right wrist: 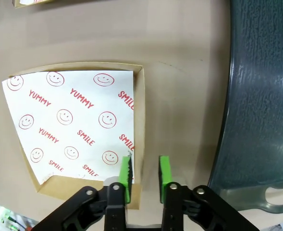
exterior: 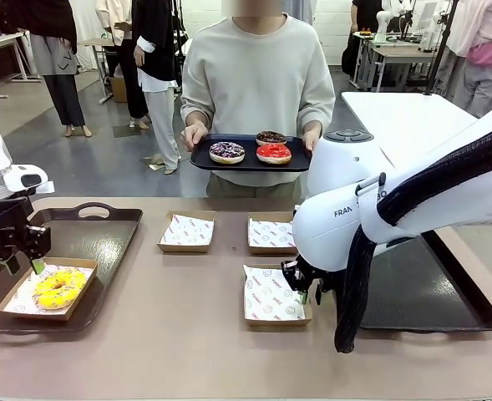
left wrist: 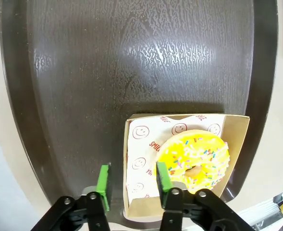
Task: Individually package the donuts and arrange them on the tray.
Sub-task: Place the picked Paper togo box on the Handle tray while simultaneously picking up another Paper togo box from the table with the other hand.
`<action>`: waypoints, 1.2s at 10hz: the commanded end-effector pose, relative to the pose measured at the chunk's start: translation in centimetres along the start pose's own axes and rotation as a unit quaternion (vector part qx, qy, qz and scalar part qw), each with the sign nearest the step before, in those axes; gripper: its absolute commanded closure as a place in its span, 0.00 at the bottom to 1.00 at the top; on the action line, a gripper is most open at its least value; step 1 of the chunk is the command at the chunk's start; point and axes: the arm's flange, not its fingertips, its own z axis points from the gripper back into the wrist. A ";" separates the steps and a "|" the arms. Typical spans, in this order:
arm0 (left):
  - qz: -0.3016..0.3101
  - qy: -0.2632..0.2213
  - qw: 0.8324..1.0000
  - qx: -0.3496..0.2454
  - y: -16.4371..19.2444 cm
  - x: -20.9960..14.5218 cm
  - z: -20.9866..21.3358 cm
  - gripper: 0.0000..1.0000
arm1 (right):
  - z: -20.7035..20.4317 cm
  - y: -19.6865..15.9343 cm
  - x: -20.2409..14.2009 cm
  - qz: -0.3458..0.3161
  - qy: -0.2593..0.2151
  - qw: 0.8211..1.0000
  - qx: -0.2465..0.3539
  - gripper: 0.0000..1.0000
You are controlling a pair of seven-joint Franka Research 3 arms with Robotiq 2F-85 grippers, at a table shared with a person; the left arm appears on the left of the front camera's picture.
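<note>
Donut with yellow icing lies in a paper-lined donut box at the near end of the left tray. The left gripper hangs over that box's edge, jaws parted with clear space either side of the cardboard wall, gripping nothing. Across the table, the right gripper is down at the near box, which holds only its smiley-printed paper. Its jaws are drawn in narrow about the box's side wall, one pad on the paper side and one outside. Just beside that wall lies the right tray. Farther back, two more lined boxes sit side by side, apart from each other. Beyond the table's far edge a person holds a black tray in both hands. On it are the purple sprinkled donut, the red donut and, behind the red one, the chocolate donut.
</note>
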 end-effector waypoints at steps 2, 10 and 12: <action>-0.002 -0.001 1.000 -0.008 0.0 0.4 0.2 0.05 | -0.6 0.4 0.3 -0.014 -0.004 1.000 0.005 1.00; -0.048 -0.017 0.992 -0.119 0.5 -1.2 2.2 0.00 | 4.6 -0.2 -1.6 -0.025 0.029 0.999 0.034 1.00; -0.062 -0.077 0.958 -0.270 2.2 -3.6 5.5 0.00 | 11.4 -1.5 -2.1 -0.012 0.004 0.999 0.037 1.00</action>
